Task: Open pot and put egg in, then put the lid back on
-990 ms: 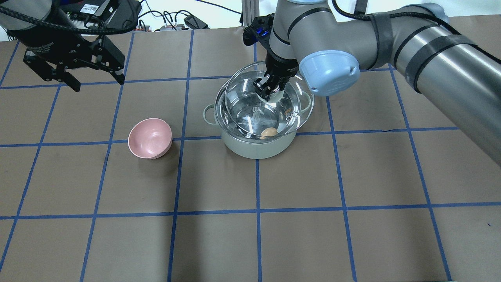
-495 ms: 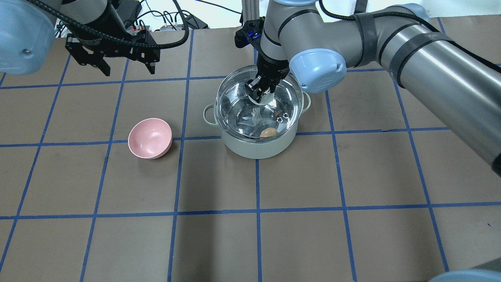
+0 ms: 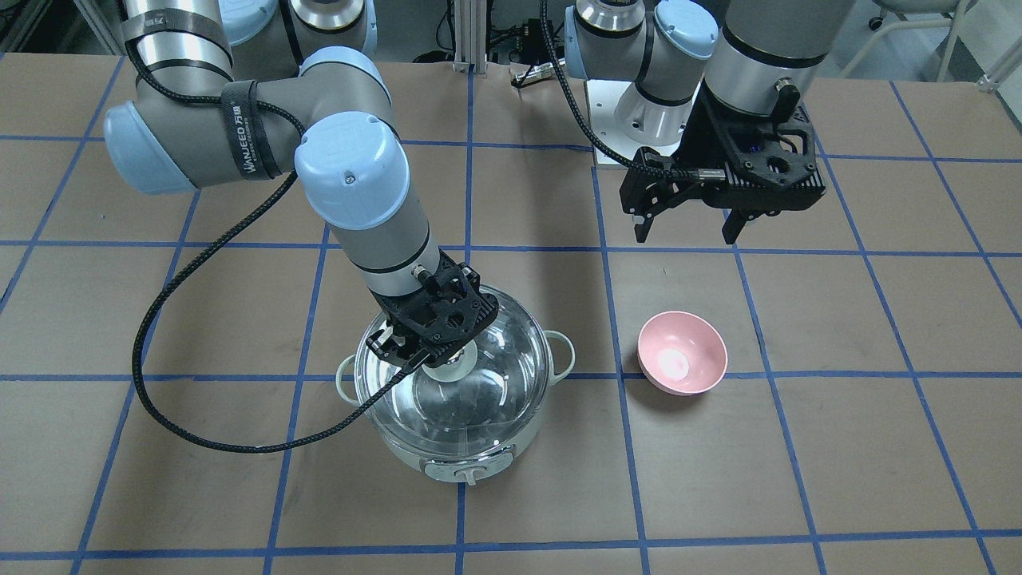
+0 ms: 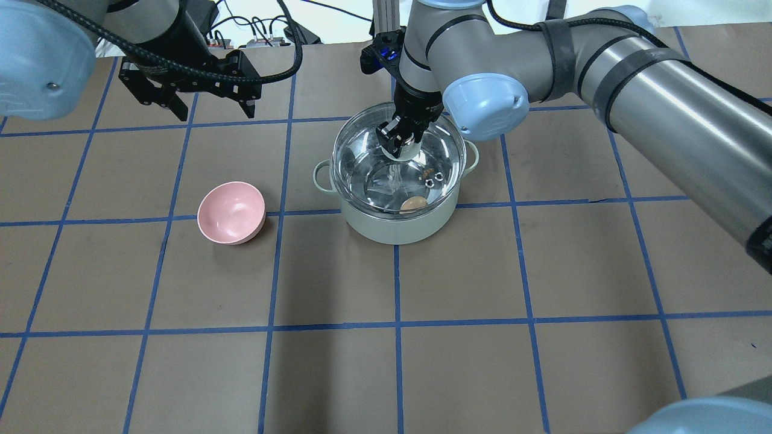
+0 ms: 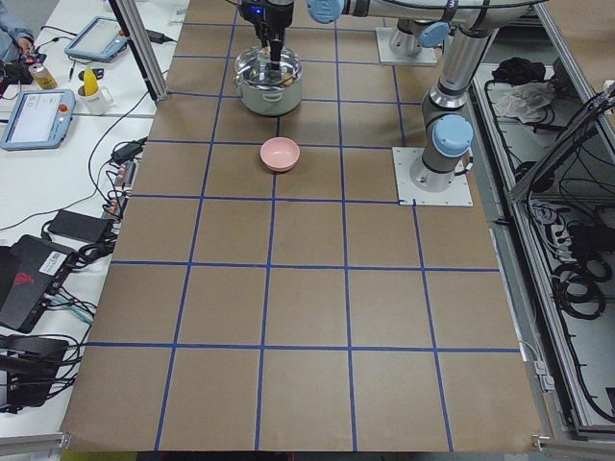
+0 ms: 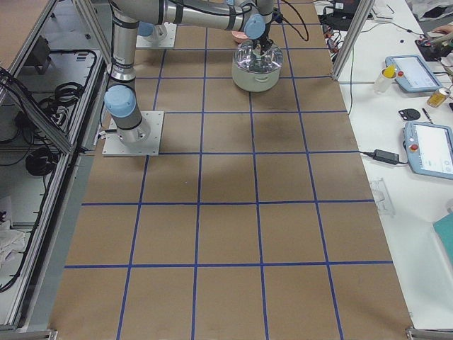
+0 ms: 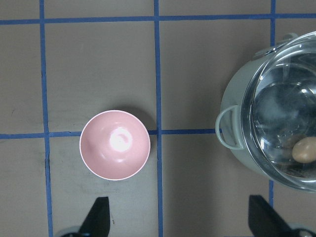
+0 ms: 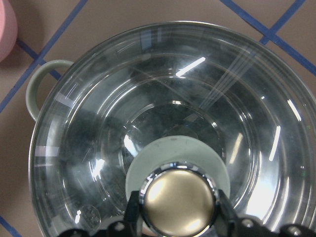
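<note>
Gripping the round beige knob (image 8: 177, 200), the right pincer (image 4: 398, 141) has its two fingers pressed against the knob's sides, clamped on it from above. The knob tops the lid (image 4: 368, 163), a clear glass dome that covers the mouth of the pot (image 4: 395, 229), with its edge lined up on the rim all round. Through the glass the egg (image 4: 413, 205) shows inside the pot, lying on the steel floor at about 5 o'clock from the knob in the overhead view, close to the wall. The pot stands on the counter (image 4: 482, 361), and its dial (image 3: 469, 473) faces away from the robot. A pink bowl (image 4: 231, 212) sits at 9 o'clock from the pot, near it but not touching. The left pincer (image 4: 214, 110) hangs in the air at roughly 12 o'clock from the bowl and 10 o'clock from the pot, well apart from both; its fingers are spread wide and hold nothing. In the left wrist view the bowl and the pot's loop handle (image 7: 228, 128) lie below those spread fingertips.
</note>
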Robot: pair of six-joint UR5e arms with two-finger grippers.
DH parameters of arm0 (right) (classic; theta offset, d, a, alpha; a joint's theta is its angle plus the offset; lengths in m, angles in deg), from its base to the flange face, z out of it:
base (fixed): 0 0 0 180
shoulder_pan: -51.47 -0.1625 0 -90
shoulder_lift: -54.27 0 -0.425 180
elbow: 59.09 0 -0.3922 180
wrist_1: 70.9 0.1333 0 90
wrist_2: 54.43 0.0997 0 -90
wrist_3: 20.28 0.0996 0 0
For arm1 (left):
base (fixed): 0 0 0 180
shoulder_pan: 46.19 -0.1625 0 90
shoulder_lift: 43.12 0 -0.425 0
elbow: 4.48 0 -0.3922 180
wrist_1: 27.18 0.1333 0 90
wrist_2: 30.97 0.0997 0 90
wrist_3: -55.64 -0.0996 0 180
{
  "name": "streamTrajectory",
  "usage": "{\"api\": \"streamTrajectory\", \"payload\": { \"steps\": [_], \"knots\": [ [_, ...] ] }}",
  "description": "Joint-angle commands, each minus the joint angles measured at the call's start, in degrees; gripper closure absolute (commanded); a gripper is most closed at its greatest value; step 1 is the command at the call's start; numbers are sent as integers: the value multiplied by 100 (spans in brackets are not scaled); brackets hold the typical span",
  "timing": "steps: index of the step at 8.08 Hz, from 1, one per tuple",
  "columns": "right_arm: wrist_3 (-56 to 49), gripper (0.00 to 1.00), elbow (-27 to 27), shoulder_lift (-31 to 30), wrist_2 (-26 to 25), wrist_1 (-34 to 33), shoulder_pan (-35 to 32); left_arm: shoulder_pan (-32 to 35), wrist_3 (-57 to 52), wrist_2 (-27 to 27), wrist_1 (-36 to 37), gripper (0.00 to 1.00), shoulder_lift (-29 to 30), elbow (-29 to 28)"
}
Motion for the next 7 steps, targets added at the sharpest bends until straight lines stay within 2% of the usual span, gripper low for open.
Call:
{"api": "streamTrajectory", "payload": {
  "steps": [1, 7],
  "knots": [
    [-3, 100, 9, 18, 12, -4, 0, 11, -34, -45, 9, 0, -26, 6],
    [32, 100, 149, 97, 64, -4, 0, -147, -78, 16, 61, 0, -96, -3]
  ]
}}
